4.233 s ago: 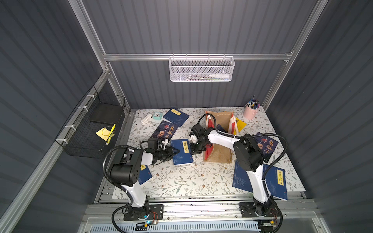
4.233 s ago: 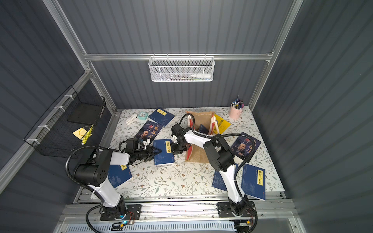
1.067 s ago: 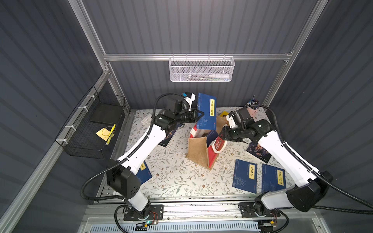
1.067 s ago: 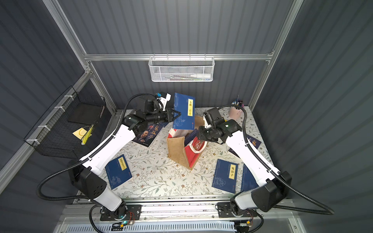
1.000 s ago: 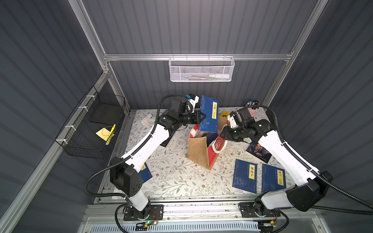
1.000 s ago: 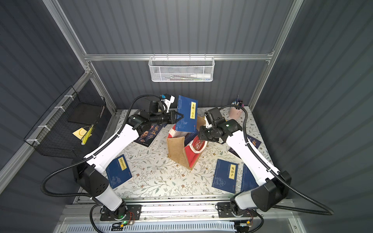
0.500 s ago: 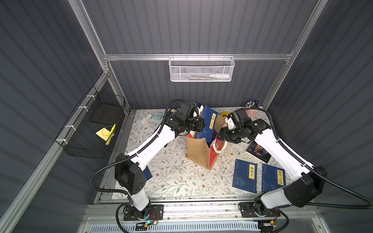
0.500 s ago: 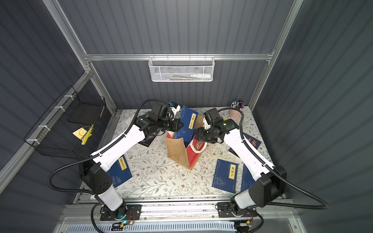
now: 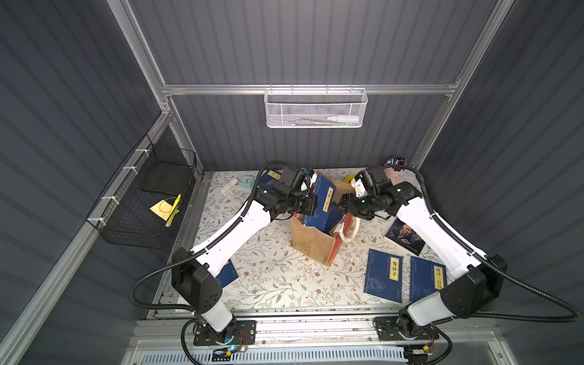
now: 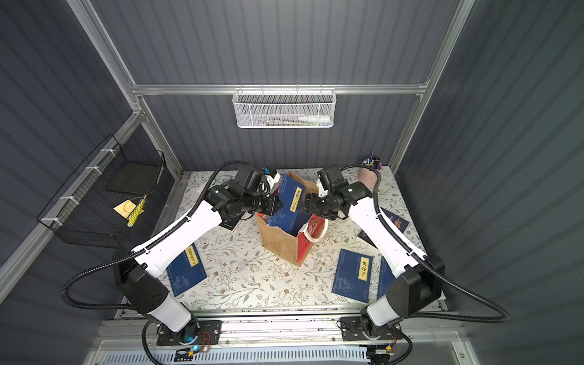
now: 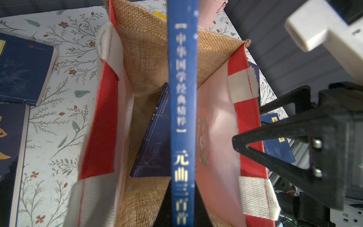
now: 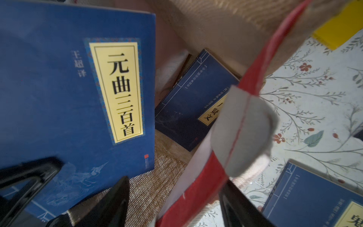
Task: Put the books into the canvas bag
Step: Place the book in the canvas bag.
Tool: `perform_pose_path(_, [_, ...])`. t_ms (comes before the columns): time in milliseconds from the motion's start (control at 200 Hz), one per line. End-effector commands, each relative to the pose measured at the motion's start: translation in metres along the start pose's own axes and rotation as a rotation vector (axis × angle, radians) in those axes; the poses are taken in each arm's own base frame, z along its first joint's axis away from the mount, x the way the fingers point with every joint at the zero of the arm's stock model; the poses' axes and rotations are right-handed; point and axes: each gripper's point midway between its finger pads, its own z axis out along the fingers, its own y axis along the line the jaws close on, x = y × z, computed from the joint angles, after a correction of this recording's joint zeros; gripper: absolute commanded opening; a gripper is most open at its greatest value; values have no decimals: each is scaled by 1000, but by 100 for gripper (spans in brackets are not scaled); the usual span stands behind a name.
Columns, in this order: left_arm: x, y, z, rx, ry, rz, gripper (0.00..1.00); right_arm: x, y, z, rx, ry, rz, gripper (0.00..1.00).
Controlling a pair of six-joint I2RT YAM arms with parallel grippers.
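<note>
- Nearest the front of the table (image 9: 268, 284), an inner blue book (image 9: 384, 275) and an outer blue book (image 9: 426, 281) lay flat on the right. A third blue book (image 10: 186, 271) lay partly beneath the left arm.
- At mid-table the canvas bag (image 9: 311, 243) stood upright and open-mouthed, with a navy book (image 11: 155, 137) lying inside on its bottom.
- The left pincer (image 9: 313, 202) was clamped on a blue paperback (image 9: 325, 202), held on edge and sunk partway into the bag.
- The right pincer (image 9: 343, 205) stood with jaws wide apart, astride the bag's red-trimmed rim (image 12: 253, 78), gripping nothing.
- A portrait-cover book (image 9: 404, 235) lay to the right of the bag, and a yellow book (image 9: 349, 179) showed just behind it.
</note>
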Motion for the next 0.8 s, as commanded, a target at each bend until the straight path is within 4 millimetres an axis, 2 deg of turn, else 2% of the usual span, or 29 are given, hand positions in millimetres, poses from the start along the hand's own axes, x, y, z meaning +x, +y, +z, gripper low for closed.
perform_pose_path(0, [5, -11, -1, 43, 30, 11, 3, 2, -5, 3, 25, 15, 2, 64])
perform_pose_path(150, [8, -20, 10, 89, 83, 3, 3, 4, -7, 8, 26, 28, -10, 36])
perform_pose_path(245, [16, -11, 23, 50, 144, -32, 4, 3, -5, 8, 26, 33, -24, 15])
perform_pose_path(315, [25, -6, 34, 32, 198, -61, 4, 1, -2, 8, 19, 37, -41, 7])
perform_pose_path(485, [38, -3, 58, 34, 262, -133, 4, -3, 10, 11, -28, 45, -77, 2])
perform_pose_path(670, [39, -18, 79, 147, 282, -174, 5, -2, 18, 16, -61, 60, -101, 2])
perform_pose_path(740, [47, -15, 93, 151, 311, -186, 5, -3, 19, 16, -63, 60, -108, 2])
perform_pose_path(795, [57, -3, 104, 111, 346, -207, 5, -3, 19, 15, -62, 57, -115, 2])
